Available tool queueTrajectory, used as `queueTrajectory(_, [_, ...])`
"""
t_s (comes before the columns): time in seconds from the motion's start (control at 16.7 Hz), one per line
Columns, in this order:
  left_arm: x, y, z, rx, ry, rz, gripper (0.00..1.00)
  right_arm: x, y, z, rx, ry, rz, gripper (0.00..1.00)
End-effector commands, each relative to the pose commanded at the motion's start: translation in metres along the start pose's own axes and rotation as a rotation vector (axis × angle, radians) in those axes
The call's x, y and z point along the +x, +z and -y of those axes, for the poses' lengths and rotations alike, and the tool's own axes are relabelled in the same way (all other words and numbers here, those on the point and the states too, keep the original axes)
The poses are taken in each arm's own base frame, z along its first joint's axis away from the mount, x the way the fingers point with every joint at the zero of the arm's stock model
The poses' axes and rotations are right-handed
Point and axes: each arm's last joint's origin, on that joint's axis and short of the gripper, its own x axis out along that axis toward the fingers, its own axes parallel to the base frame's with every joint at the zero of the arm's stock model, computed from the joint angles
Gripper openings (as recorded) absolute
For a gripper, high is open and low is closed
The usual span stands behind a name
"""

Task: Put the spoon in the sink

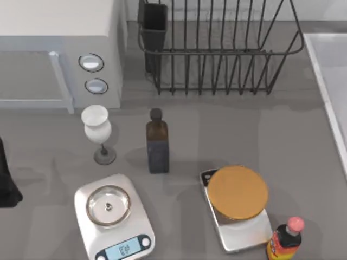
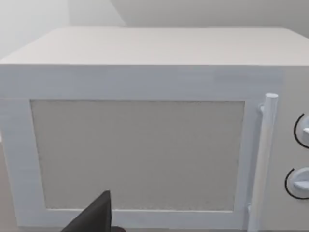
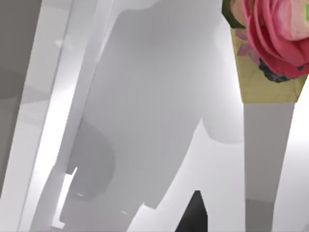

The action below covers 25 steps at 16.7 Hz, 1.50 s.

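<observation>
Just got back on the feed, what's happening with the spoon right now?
The right gripper is at the pale sink, with the spoon close in front of its camera. Whether the spoon is gripped or lying in the basin cannot be told. The left gripper sits parked at the left of the table, facing the microwave.

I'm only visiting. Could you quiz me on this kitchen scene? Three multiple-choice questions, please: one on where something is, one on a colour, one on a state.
1. Where does the dish rack stand?
A right of the microwave; B atop the microwave; C left of the microwave.
2. What colour is the sauce bottle cap?
A green; B red; C black.
3. The microwave door is:
A wide open; B missing; C shut.

Answers: A, the top view shows the rack on that side; B, the cap looks pinkish red; C, the door sits flush in the left wrist view.
</observation>
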Motion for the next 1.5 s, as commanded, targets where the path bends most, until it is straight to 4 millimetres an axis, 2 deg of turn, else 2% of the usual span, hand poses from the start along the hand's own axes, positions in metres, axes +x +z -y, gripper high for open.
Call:
queueTrajectory(0.3, [0.0, 0.0, 0.0, 0.0, 0.0, 0.0, 1.0, 0.029, -0.004, -0.001, 0.001, 0.01, -0.021, 0.0])
queueTrajectory(0.72, [0.0, 0.0, 0.0, 0.0, 0.0, 0.0, 1.0, 0.033, -0.005, -0.002, 0.002, 0.004, -0.01, 0.0])
queueTrajectory(1.5, [0.0, 0.0, 0.0, 0.0, 0.0, 0.0, 1.0, 0.033, -0.005, -0.002, 0.002, 0.004, -0.01, 0.98])
